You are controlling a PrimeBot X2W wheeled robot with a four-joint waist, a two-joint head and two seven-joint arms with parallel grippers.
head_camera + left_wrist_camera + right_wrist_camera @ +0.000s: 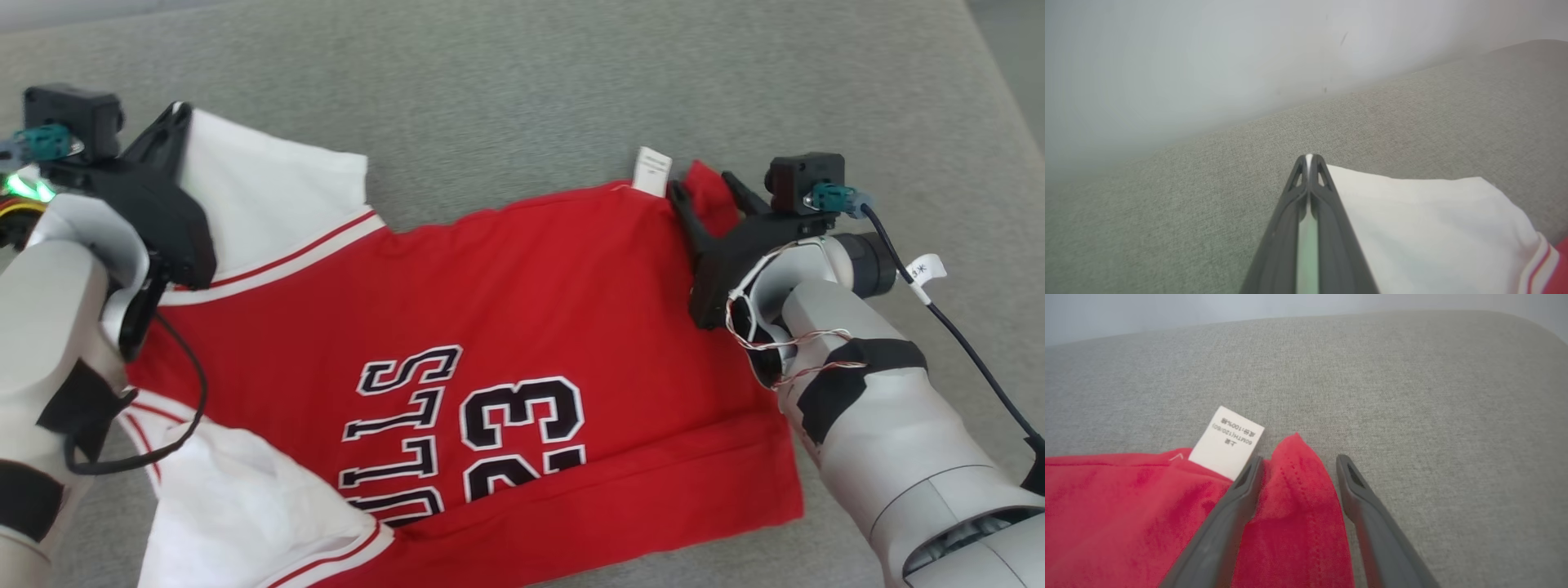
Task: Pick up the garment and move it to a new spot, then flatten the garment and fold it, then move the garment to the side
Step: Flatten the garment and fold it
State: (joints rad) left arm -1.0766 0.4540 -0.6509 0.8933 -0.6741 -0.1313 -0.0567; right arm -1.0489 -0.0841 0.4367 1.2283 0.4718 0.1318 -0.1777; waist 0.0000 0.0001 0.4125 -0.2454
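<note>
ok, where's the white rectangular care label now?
Head view, upper right: the white care label pokes out from the red jersey's far edge, left of the right gripper.

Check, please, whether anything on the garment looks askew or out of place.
Yes. The jersey is not flat: its red corner stands bunched up between the fingers of the open right end effector, and a white label sticks out beside it.

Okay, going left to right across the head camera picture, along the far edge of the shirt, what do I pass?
left gripper → white sleeve → care label → right gripper, jaws open around the red corner → white cable tag
</note>
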